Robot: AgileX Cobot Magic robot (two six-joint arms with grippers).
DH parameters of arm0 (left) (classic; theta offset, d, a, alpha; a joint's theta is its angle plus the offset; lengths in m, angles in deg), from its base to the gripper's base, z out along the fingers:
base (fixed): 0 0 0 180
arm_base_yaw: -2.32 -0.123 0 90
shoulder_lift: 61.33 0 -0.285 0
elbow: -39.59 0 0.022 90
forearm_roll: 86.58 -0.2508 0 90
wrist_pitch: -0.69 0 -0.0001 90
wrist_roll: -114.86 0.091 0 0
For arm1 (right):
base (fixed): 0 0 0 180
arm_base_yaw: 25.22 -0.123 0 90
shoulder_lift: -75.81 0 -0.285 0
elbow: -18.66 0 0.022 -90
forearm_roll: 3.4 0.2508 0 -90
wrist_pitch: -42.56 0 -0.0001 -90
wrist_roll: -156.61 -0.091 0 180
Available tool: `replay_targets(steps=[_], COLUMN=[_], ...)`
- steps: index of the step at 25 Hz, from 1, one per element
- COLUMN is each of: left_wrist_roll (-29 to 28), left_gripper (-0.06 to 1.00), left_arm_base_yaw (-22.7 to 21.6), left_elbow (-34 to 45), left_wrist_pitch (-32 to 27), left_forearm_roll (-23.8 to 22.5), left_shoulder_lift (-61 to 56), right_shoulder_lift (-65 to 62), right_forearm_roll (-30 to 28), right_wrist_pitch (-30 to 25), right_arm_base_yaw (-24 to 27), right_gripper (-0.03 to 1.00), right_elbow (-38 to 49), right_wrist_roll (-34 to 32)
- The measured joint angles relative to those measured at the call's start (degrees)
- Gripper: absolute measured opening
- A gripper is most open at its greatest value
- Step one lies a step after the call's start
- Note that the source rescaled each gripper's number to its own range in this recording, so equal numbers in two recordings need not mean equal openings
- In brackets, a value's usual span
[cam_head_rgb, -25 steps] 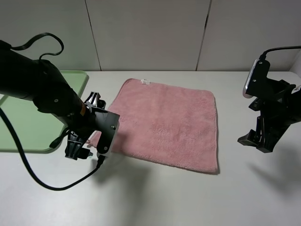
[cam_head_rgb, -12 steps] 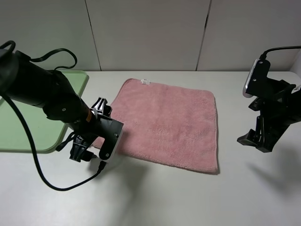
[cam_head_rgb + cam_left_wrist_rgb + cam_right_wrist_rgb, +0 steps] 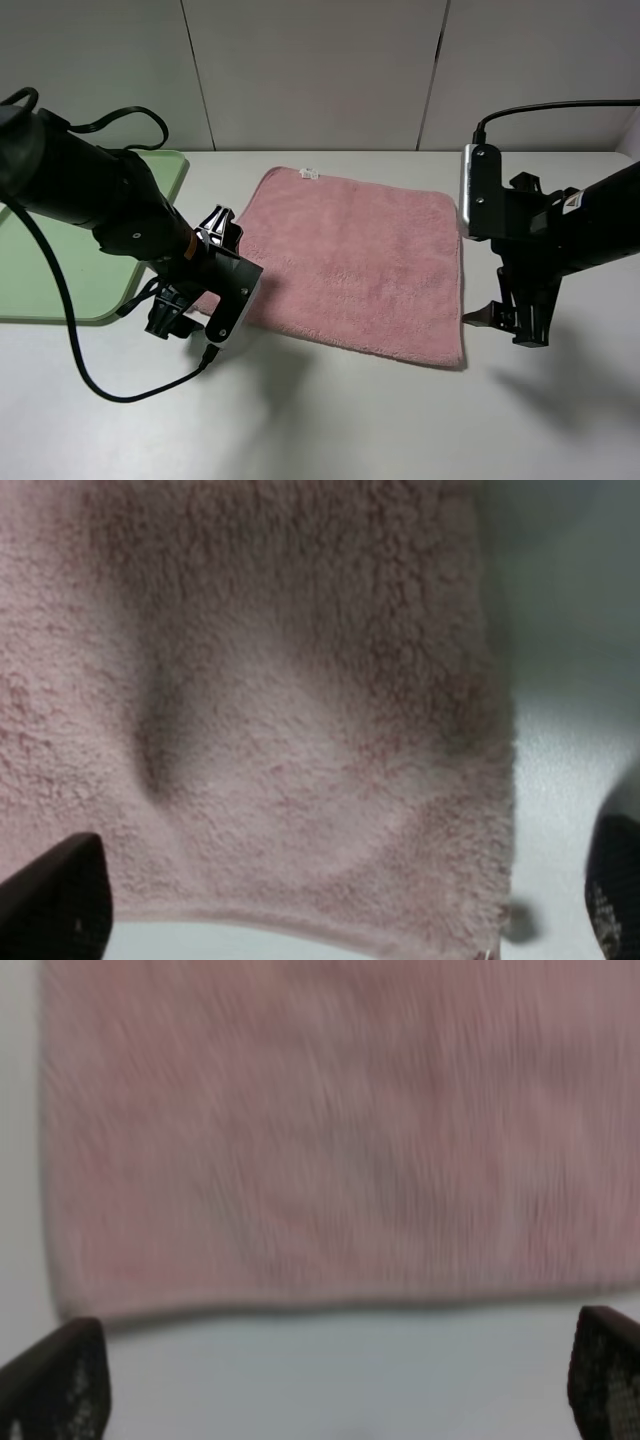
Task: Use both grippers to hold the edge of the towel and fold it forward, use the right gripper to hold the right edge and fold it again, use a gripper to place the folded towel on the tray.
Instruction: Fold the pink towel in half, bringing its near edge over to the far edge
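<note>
Pink fluffy terry towel (image 3: 350,255) lies flat on white counter (image 3: 330,420). Light green plastic tray (image 3: 40,275) sits at its 9 o'clock. Left gripper (image 3: 190,315) has fingers apart over the 8 o'clock corner. Right gripper (image 3: 505,322) has fingers apart, off-cloth at 4 o'clock.

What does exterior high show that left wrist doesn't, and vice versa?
Only exterior high: the light green plastic tray left of the pink fluffy terry towel, its white label at a far corner, and the open right pincer by its near right corner. Only left wrist: a dimple in the pile near the hem. Both: the towel's near left corner under the open left pincer.
</note>
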Motion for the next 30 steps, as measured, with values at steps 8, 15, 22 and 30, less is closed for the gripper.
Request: replay_targets(steps=[8,15,22,30], left_wrist_roll=[0.1,0.1,0.1,0.1], left_gripper=[0.93,0.93,0.93,0.92], left_arm_base_yaw=[0.0,0.0,0.0,0.0], left_elbow=[0.0,0.0,0.0,0.0], left_wrist_pitch=[0.0,0.1,0.1,0.2], left_forearm_roll=[-0.1,-0.2,-0.2,-0.3], left_shoulder_lift=[0.0,0.0,0.0,0.0], right_shoulder_lift=[1.4,9.1,14.2,17.9], right_forearm_roll=[0.1,0.5,2.2,3.0], right_wrist_pitch=[2.0,1.2,1.2,2.6], right_arm_base_yaw=[-0.6,-0.6,-0.6,-0.6], right_gripper=[1.0,1.0,1.0,1.0], right_elbow=[0.0,0.6,0.6,0.6], right_wrist_roll=[-0.3,-1.1,-1.3,-1.3])
